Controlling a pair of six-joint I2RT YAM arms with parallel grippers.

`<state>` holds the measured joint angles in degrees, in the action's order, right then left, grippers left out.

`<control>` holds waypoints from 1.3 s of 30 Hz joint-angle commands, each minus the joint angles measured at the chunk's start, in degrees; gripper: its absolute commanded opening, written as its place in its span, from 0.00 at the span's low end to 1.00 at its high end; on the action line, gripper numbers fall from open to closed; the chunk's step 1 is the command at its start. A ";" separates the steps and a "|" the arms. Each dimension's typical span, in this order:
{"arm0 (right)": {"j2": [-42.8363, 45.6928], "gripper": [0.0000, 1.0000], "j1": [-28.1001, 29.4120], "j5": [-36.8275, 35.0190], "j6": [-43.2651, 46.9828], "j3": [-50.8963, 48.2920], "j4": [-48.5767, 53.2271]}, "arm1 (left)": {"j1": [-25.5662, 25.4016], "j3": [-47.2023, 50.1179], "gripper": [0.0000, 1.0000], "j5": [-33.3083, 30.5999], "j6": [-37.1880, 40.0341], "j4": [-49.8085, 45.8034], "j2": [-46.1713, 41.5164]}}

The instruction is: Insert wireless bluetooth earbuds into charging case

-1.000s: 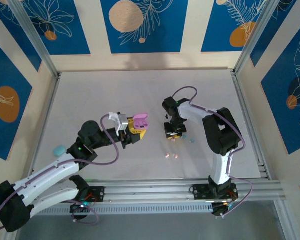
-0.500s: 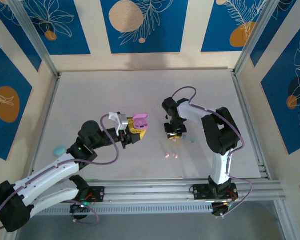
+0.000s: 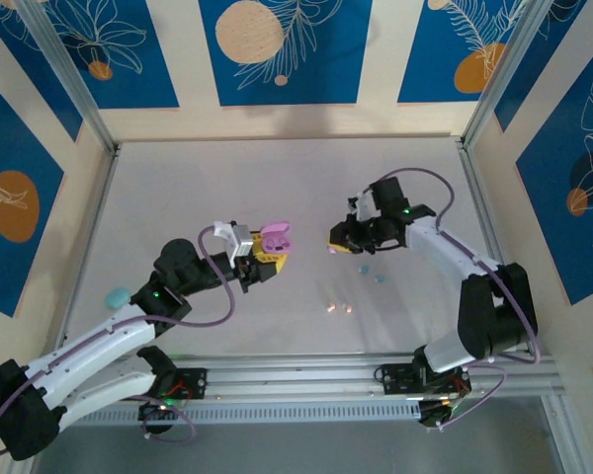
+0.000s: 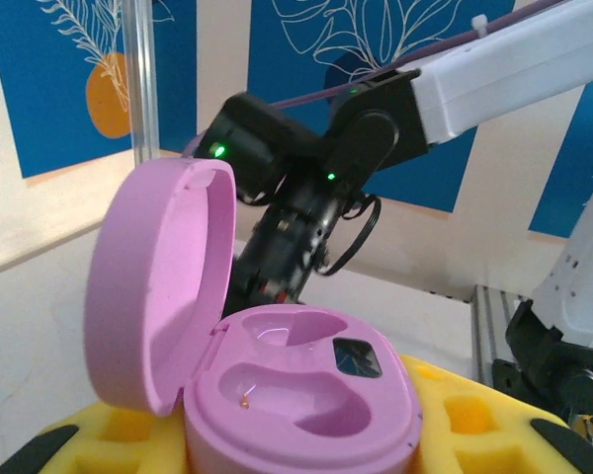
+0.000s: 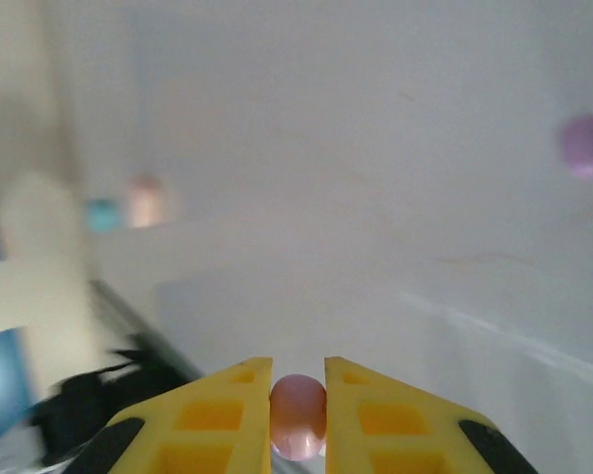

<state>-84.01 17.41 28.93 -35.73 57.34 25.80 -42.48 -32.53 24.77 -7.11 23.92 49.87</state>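
Earbud (image 5: 297, 415) sits pinched between the right gripper (image 3: 338, 237) tips, bottom centre of its wrist view. Left gripper (image 3: 260, 265) clamps the open pink case (image 4: 306, 395) mid-frame. I'd line the bud over an empty socket, go down slowly, then let go.

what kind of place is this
Probably a robot lab test cell: a left arm and a right arm bolted to a metal rail at the edge of a white table, boxed in by blue leaf-print wall panels.
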 commanded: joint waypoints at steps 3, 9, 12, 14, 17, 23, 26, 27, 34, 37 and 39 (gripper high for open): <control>0.17 0.19 -1.07 28.33 -14.76 -3.29 -19.66 | 0.86 -1.57 0.31 -1.38 3.05 -2.39 -1.35; 0.91 0.18 -1.14 32.64 -19.72 -3.12 -22.66 | 1.91 -1.05 0.31 -1.23 3.25 -2.05 -0.94; 1.90 0.18 -1.05 33.86 -22.84 -3.74 -25.76 | 2.40 -0.84 0.31 -0.83 3.16 -1.69 -0.61; 2.54 0.19 -0.92 34.74 -26.79 -4.54 -29.70 | 2.66 -0.78 0.31 -0.54 3.16 -1.60 -0.42; 3.36 0.19 -0.92 35.36 -31.00 -4.78 -32.89 | 2.85 -1.03 0.31 -0.13 3.91 -1.97 0.16; 6.20 0.19 -0.21 32.52 -31.61 -2.86 -28.90 | 2.99 -1.05 0.31 0.56 5.85 -1.83 1.00; 9.19 0.19 0.49 27.78 -25.60 -0.33 -20.79 | 2.94 -0.62 0.31 0.84 6.63 -0.22 1.22; 10.20 0.19 0.74 26.58 -23.98 0.16 -19.23 | 2.94 -0.48 0.31 1.08 6.89 0.33 1.30; 17.63 0.19 5.53 20.14 -13.32 1.19 -16.28 | 2.93 -0.56 0.31 3.32 6.21 4.47 2.91; 19.16 0.19 8.88 18.71 -9.80 1.45 -17.60 | 2.93 -1.01 0.31 4.73 4.91 6.68 3.87; 19.58 0.19 10.43 18.04 -8.07 1.99 -17.89 | 2.94 -1.20 0.31 5.44 4.14 8.22 4.41</control>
<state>-65.28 26.20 49.54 -49.52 57.49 6.70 -40.12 -32.53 27.40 -1.67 26.89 53.91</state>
